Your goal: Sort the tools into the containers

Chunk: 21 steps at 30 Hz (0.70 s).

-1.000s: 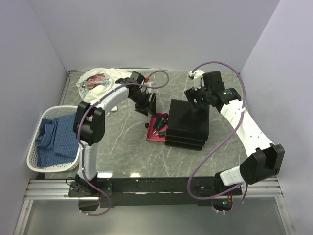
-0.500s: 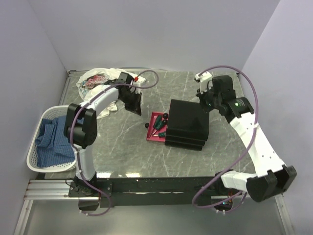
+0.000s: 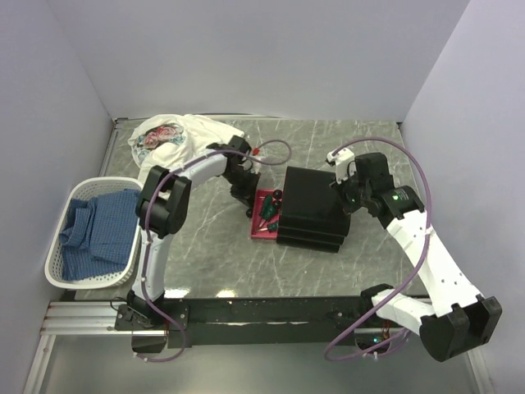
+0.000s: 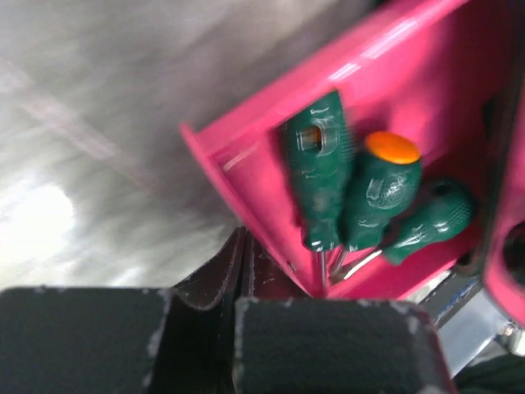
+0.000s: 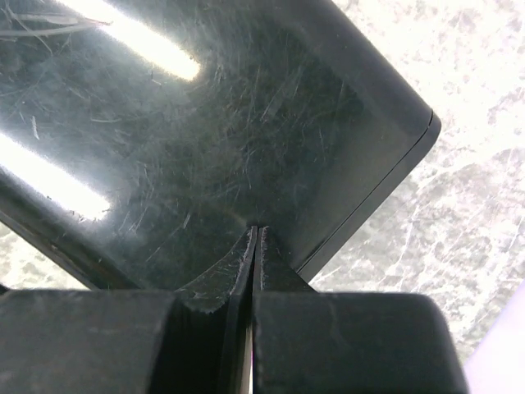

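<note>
At the far left, a white lattice basket (image 3: 54, 261) holding a blue cloth (image 3: 94, 230) stands at the edge of the grey marbled surface (image 3: 213, 254), and a white patterned cloth (image 3: 176, 135) lies bunched in the far left corner. To the right of these, the left arm reaches across to the middle of the surface, where its left pincer (image 3: 250, 199) sits low against the left side of a pulled-out pink-red drawer (image 3: 258, 231). The left wrist view shows that pincer (image 4: 244, 271) closed with nothing between its fingers, the tips just beside the drawer's outer wall (image 4: 246, 156). Inside the drawer lie three green-handled screwdrivers (image 4: 377, 197), handles side by side and touching; the middle one has an orange end cap (image 4: 392, 148), and their metal shafts point toward the drawer's near corner. From above, the same screwdrivers (image 3: 267, 215) show as a small green cluster in the open drawer. The drawer belongs to the black drawer unit (image 3: 316, 201) just to its right. Further right, the right pincer (image 3: 338, 190) hangs at the unit's far right edge; the right wrist view shows it (image 5: 254, 246) closed on nothing, fingers pressed together above the glossy, scratched black top (image 5: 205, 123) near one corner.
</note>
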### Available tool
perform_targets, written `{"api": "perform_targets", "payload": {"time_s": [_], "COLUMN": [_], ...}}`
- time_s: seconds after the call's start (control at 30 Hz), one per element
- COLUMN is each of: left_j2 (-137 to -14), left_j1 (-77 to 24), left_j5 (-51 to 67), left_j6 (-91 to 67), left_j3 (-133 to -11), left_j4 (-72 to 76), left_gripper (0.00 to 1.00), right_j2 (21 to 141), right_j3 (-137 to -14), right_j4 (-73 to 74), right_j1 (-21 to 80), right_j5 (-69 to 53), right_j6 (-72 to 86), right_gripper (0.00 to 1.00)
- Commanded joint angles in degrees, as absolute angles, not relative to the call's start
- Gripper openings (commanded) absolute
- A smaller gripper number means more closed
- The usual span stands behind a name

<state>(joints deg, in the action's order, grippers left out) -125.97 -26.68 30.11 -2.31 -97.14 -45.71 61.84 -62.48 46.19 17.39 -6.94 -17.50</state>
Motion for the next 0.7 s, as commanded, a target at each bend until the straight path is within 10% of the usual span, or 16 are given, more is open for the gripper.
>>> {"api": "perform_targets", "payload": {"time_s": [0.0,0.67], "left_j2": [-124.5,-126.9], "left_j1": [-32.0,-35.9], "left_j5": [33.8,60.3], "left_j6": [-1.4,-8.9], "left_j3": [-99.0,-101.2], "left_j4": [-46.7,-43.3], "left_gripper": [0.01,0.01], "right_j2": [61.5,65.0], "right_j3": [-58.1,-53.3], "right_j4": [46.6,45.9], "right_j1": [17.5,17.5], "right_j5": [-5.9,-7.0], "right_j6": [-18.2,-18.9], "right_gripper": [0.0,0.0]}}
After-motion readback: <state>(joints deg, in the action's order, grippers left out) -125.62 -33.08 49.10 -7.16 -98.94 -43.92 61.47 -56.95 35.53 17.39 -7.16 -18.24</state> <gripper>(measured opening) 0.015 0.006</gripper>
